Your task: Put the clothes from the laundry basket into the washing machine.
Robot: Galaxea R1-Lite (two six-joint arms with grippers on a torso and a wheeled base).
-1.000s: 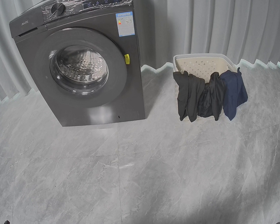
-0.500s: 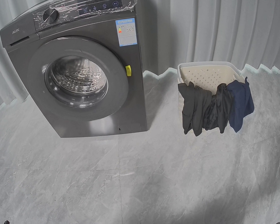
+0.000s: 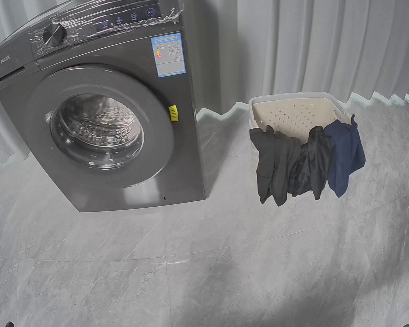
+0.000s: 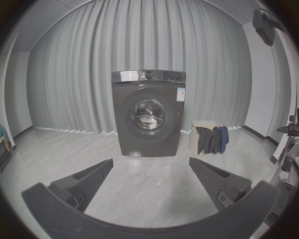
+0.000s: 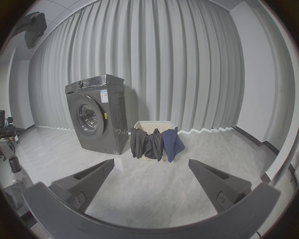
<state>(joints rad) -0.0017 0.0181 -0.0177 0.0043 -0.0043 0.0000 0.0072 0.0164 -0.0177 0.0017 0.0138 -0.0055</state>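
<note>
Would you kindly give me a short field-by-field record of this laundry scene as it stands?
washing machine: dark grey front-loader, door shut
laundry basket: pale, on the floor, to the robot's right of the machine, apart from it
clothes: dark grey garments and navy garment draped over the basket's front rim
left gripper: open, empty
right gripper: open, empty
progress: nothing loaded yet

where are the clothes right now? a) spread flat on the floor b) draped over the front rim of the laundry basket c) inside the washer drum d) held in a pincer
B: the clothes hang over the front rim of the laundry basket, which stands on the floor beside the washing machine.
</note>
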